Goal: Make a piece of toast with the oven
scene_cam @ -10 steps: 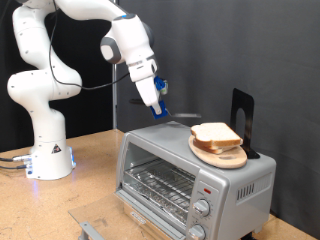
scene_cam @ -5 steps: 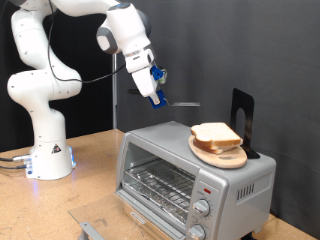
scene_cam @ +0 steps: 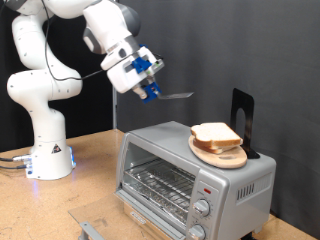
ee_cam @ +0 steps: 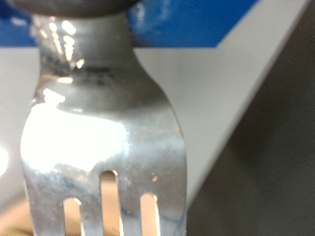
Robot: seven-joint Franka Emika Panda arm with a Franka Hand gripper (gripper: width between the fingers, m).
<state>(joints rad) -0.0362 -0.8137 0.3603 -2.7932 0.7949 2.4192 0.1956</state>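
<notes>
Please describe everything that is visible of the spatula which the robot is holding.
The spatula is shiny silver metal with narrow slots in its blade, seen close up in the wrist view. In the exterior view it is a thin dark bar sticking out roughly level from the hand, which grips its handle end. It hangs in the air above the oven, touching nothing else.

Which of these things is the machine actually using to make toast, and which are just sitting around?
In use:
- pincer, in the air, holding a slotted spatula
- bread slices on a wooden plate
- oven, door open, plate on its roof

Just there:
- black stand behind the plate
- wooden table
</notes>
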